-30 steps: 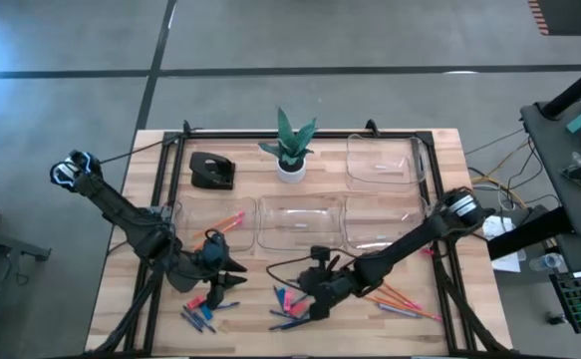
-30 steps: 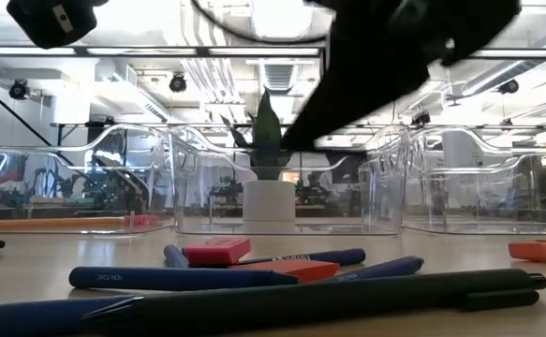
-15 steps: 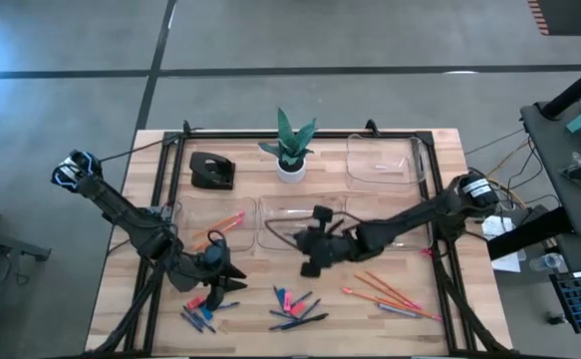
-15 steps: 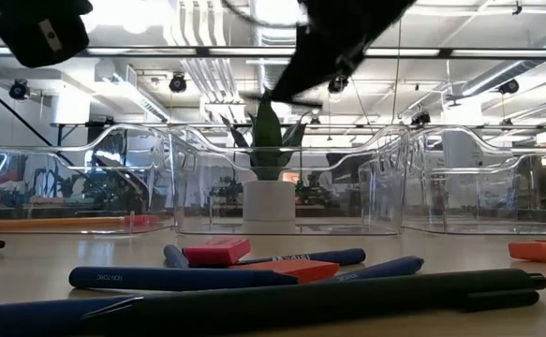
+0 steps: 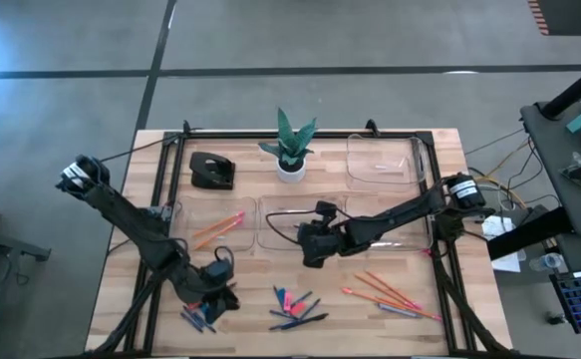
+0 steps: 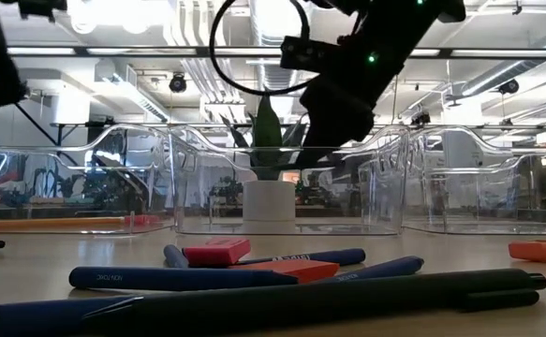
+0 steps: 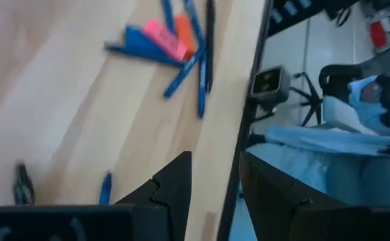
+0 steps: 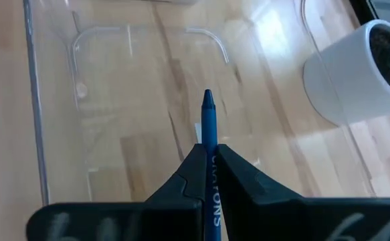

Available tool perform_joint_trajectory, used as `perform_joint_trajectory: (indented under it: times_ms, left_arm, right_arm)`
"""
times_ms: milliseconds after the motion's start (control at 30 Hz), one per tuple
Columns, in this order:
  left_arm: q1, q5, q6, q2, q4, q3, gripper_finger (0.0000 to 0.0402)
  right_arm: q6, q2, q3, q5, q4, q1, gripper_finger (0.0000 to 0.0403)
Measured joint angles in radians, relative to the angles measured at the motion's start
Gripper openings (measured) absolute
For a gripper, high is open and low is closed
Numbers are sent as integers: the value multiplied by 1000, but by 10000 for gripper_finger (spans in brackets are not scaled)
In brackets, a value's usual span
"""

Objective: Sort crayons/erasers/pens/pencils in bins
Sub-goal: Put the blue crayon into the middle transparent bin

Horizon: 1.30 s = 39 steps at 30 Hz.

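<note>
The right claw [image 8: 208, 175] pinches a short blue crayon [image 8: 209, 140] between its dark fingers, the pointed tip sticking out ahead. In the high view this right claw [image 5: 310, 244] hangs over the middle to right part of the middle clear plastic bin [image 5: 270, 204], so the crayon sits above that tray's floor, not yet resting in it. The risk, as I judge it, is in the release: the stick is held nearer its front end and points forward, so on letting go it may tip, roll along the smooth plastic, or strike the low rounded wall and hop out onto the wooden desk [image 5: 240, 289]. Dropping from too high would make that worse. The white plant pot [image 8: 355, 70] stands just beyond the bin, clear of the path.

The left claw [image 5: 213, 297] hovers with fingers parted and nothing between them, near the front-left scatter of blue crayons, dark pens and pink erasers [image 5: 198, 317] on the desk.
</note>
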Motion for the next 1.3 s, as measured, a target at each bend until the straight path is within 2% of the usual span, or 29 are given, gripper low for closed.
perform_joint_trajectory:
  times_ms: [267,367,500,633,833,1100,1300]
  left_arm:
    - [-1,83,-75,86,17,3,112]
    - [-1,91,-73,97,21,6,111]
    - [-1,89,6,97,21,6,111]
    - [-1,88,100,97,19,6,111]
    - [-13,85,193,96,14,6,111]
    - [-73,67,216,97,-50,6,111]
    - [-85,31,236,99,-146,6,111]
  right_arm:
    - [2,0,-30,-1,1,-32,13]
    - [5,0,-43,-45,-1,-46,13]
    - [38,0,-54,-123,2,-62,13]
    - [57,0,-64,-149,1,-72,16]
    - [81,0,-65,-149,5,-78,65]
    - [80,-6,-65,-149,5,-80,145]
    - [65,-11,-33,-150,0,-80,172]
